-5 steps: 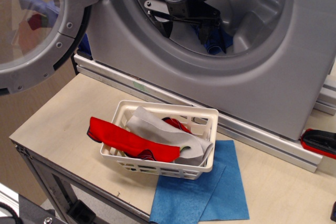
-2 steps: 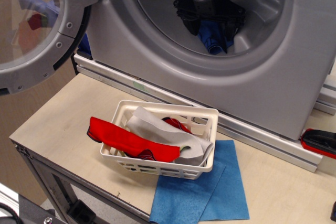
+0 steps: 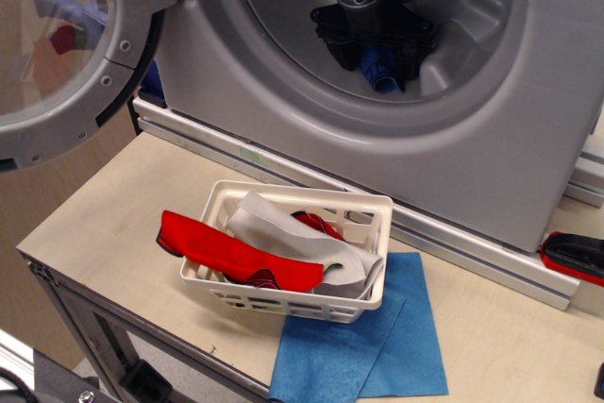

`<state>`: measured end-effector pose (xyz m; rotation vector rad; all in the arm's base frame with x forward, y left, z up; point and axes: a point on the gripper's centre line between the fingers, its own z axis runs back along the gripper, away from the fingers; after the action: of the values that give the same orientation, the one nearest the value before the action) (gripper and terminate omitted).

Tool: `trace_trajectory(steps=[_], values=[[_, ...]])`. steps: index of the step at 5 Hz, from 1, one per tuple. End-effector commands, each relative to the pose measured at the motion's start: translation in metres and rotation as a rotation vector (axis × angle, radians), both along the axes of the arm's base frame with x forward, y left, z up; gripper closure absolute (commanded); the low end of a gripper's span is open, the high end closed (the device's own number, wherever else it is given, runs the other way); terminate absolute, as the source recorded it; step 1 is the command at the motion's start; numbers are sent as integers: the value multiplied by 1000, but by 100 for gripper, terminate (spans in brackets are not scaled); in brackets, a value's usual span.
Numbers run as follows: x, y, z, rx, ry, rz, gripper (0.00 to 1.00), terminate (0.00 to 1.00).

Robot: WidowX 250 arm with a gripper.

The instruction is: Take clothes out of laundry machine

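The laundry machine [image 3: 528, 120] stands at the back of the table with its round glass door [image 3: 57, 54] swung open to the left. Inside the drum mouth lies the small royal-blue cloth [image 3: 383, 78], low on the drum wall. My black gripper [image 3: 373, 56] reaches down into the drum from above. Its jaws are spread and straddle the top of the blue cloth, with a finger [image 3: 330, 40] on each side. The cloth's upper part is hidden behind the gripper, and its lower end still rests on the drum.
A white basket [image 3: 377, 205] holding a red cloth [image 3: 226, 252] and a grey cloth [image 3: 283, 228] sits on the table before the machine. A light-blue sheet [image 3: 377, 346] lies under its right side. A red-black object [image 3: 576, 257] lies at the right edge.
My gripper has moved right and down inside the drum, from left of the blue cloth to directly over it, and its jaws now sit around the cloth.
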<state>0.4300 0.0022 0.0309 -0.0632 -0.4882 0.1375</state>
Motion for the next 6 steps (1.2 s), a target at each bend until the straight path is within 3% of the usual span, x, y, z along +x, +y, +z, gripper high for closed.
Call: trace_trajectory(steps=[1, 3, 4, 5, 6], values=[[1, 0, 15, 24, -21, 28, 100, 0], [-12, -3, 28, 69, 24, 41, 100, 0], [-25, -3, 43, 120, 30, 67, 100, 0], [-48, -9, 60, 113, 93, 150, 100, 0], [-75, -14, 85, 126, 227, 204, 100, 0]])
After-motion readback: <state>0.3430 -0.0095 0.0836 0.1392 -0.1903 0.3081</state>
